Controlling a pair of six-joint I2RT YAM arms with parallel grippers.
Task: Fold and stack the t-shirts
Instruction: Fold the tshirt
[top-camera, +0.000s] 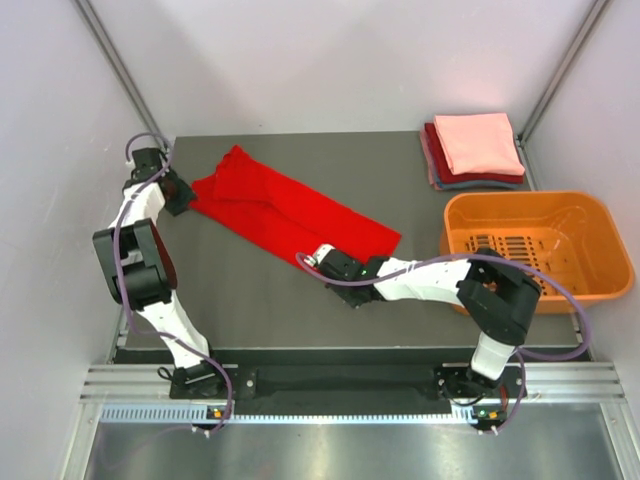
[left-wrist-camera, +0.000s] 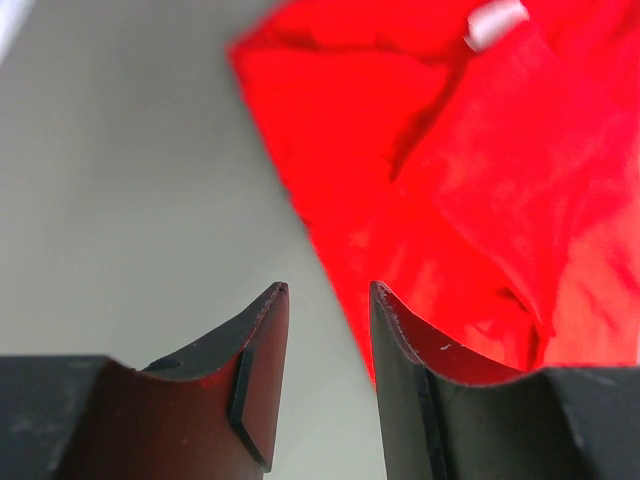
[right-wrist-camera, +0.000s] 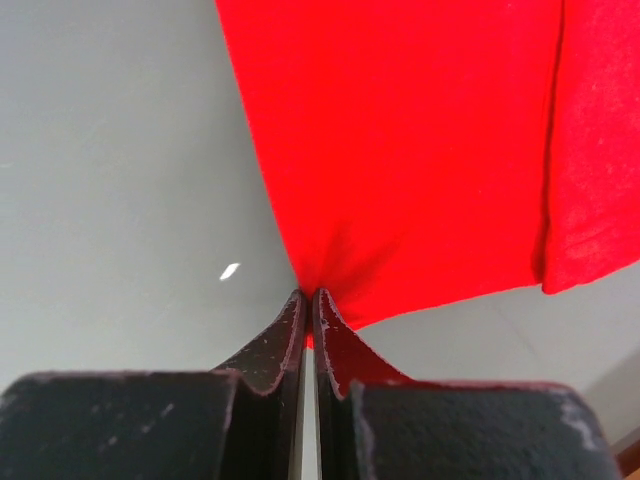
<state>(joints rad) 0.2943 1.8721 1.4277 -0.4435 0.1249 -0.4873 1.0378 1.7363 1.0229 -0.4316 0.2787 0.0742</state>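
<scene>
Open table front-centre, red shirt across middle, basket and folded stack (right side) obstructing

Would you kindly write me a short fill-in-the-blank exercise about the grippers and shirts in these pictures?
The right gripper is shut on the edge of the bright ____ t-shirt. The left gripper is ____, gripping nothing. The folded stack lies beside the ____ basket.
Missing words: red; open; orange.
</scene>
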